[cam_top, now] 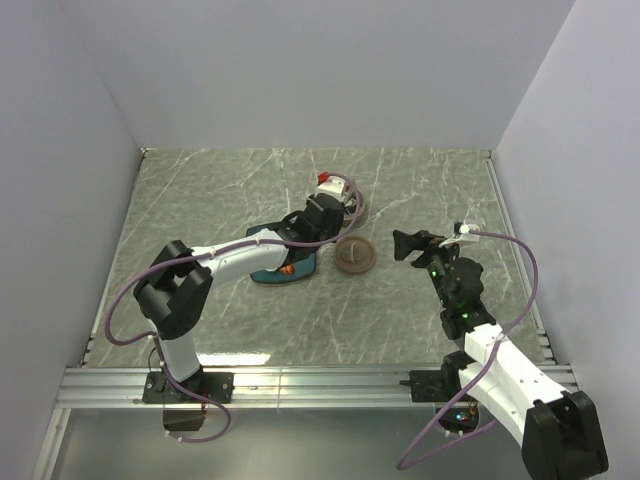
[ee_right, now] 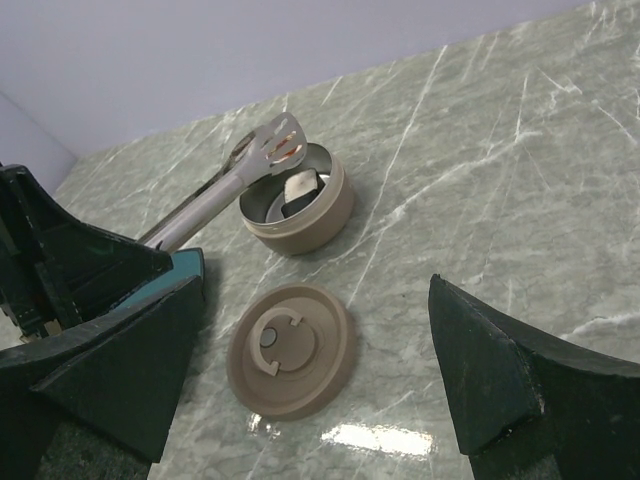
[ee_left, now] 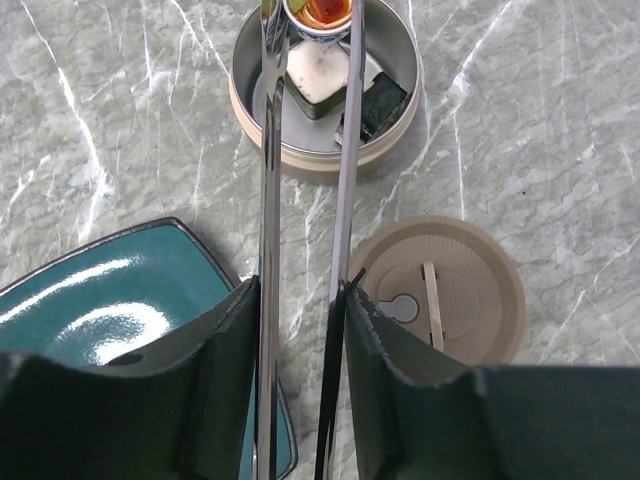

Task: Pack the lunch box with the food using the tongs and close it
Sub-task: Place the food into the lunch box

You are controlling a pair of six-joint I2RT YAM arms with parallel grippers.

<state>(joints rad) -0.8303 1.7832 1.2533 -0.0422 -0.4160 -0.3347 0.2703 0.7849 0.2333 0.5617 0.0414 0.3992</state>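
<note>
Pinching both tongs arms, L jaws hold the tips over the lunch box.
Tips seem to carry an orange-topped food piece for dropping in w/ others; lid lies beside on bench; R jaws wide, empty, prob. there for the lid.

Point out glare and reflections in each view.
Top external: pale streak on the table at its near edge. Left wrist: white glare on the teal plate; the tongs gleam. Right wrist: a bright reflection on the table below the lid.
</note>
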